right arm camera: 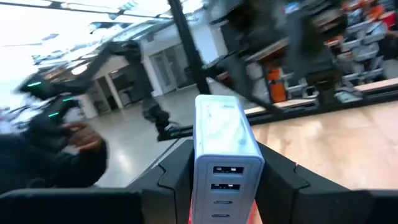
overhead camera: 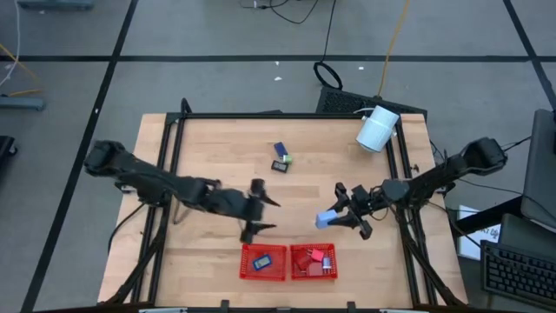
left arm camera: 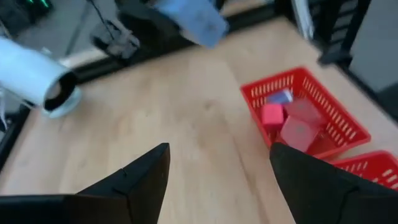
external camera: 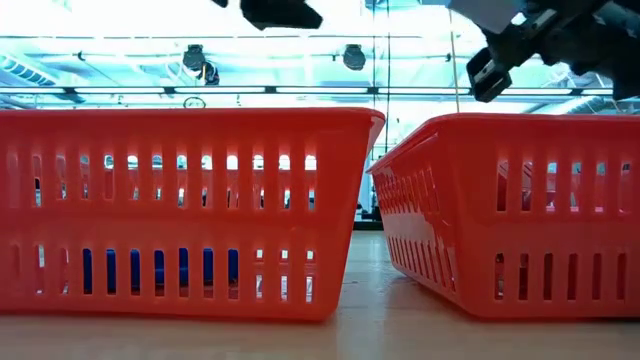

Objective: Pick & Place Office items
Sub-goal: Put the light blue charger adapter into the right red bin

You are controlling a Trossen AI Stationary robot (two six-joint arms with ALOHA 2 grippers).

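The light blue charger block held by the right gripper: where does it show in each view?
High view: light blue charger block in the right gripper, above the right red tray.
Low view: the block at the top edge, right of centre.
Left wrist view: the block at the top edge.
Right wrist view: the block at centre, between the fingers.
Shared landmark: the right red tray.

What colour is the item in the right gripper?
Light blue item, held in the right gripper; right wrist view shows it best.
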